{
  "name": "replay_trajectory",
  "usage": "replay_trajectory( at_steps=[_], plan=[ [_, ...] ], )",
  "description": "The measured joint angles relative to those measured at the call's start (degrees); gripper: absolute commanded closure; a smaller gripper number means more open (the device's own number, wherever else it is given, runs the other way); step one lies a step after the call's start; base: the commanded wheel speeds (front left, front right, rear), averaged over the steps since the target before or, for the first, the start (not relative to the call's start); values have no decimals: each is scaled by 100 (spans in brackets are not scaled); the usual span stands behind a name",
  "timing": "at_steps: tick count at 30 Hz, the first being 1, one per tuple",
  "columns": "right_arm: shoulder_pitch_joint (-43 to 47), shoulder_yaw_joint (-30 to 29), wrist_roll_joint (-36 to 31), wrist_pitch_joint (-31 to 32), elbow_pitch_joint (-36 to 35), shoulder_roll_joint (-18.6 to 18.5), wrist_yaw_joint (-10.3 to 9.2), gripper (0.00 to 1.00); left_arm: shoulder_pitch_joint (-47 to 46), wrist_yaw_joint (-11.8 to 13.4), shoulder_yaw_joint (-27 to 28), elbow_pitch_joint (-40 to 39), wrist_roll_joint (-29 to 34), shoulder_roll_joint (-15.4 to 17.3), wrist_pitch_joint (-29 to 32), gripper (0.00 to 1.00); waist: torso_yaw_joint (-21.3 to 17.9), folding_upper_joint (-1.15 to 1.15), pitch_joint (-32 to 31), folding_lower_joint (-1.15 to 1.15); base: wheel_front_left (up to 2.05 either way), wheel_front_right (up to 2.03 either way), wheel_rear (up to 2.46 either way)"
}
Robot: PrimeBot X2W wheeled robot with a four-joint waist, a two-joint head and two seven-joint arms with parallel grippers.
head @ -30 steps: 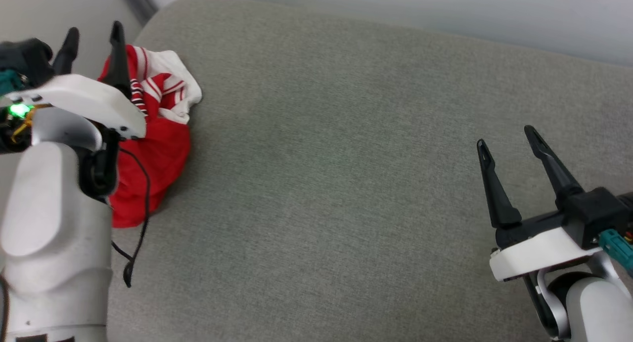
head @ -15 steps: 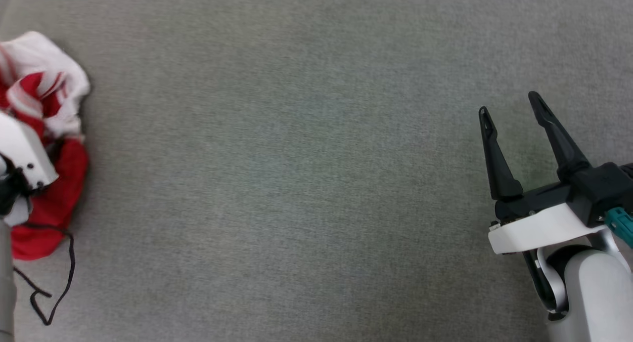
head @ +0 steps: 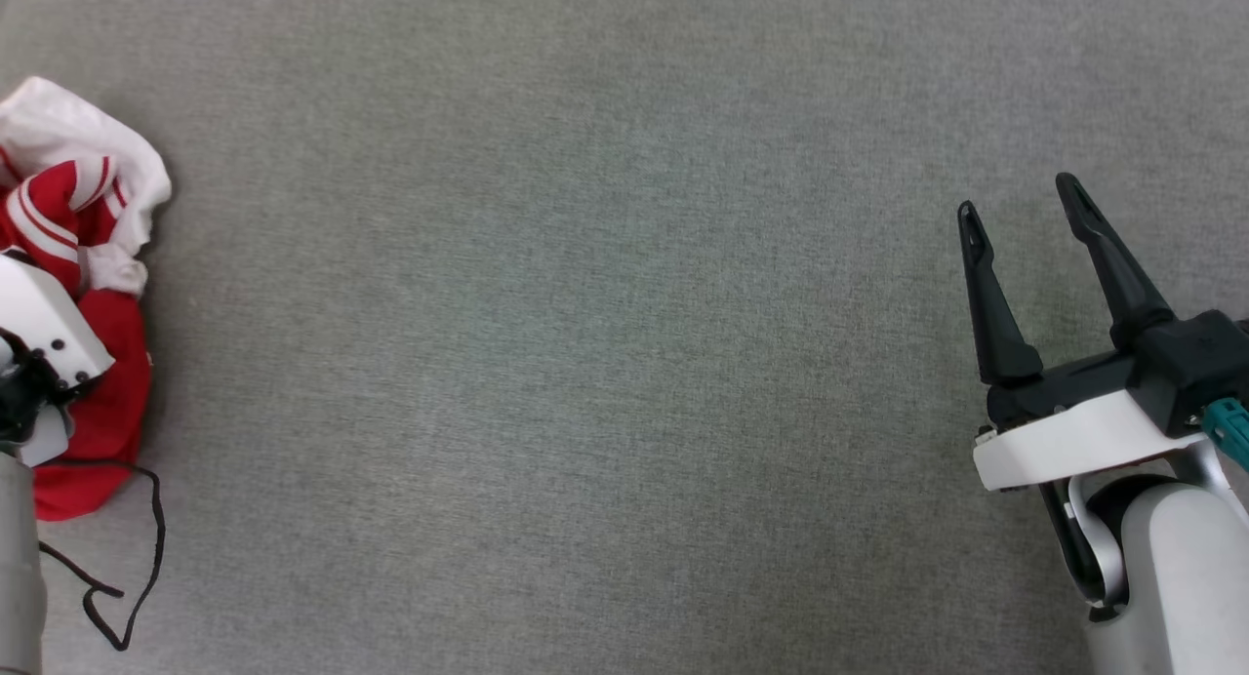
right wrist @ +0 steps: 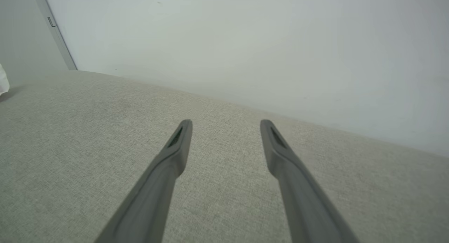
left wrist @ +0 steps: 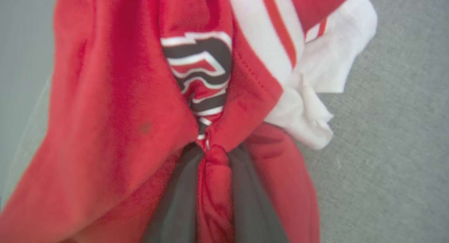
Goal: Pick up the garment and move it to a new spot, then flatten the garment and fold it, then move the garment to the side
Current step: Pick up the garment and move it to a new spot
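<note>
At the far left of my head view I am watching the garment lying bunched on the grey cushion, red body below and white striped sleeve on top. A thin black cable is trailing just beside it. My left gripper is pinching a ridge of red fabric between its narrowed fingers, right under the black lettering. Far across to the right, well apart from the cloth, my right gripper is hovering over bare cushion, jaws spread wide and holding nothing, pointing toward a pale wall.
</note>
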Motion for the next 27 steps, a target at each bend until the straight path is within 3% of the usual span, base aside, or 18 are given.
replay_trajectory(
  at_steps=[7, 17, 27],
  plan=[
    [165, -113, -53, -1, 85, 38, 0, 0, -51, 194, -94, -311, 253, -107, -991, 100, 150, 0, -440, 0, 0, 0, 0],
    [605, -300, -38, 24, 155, 241, 0, 0, -298, 112, -468, -765, 695, -376, -2831, 100, 295, 0, -1276, 0, 0, 0, 0],
    [999, -386, -20, 101, 96, 371, 0, 0, -66, 32, -976, -1269, 890, -1100, -3951, 100, -113, 0, -1885, -1, 0, 0, 0]
  ],
)
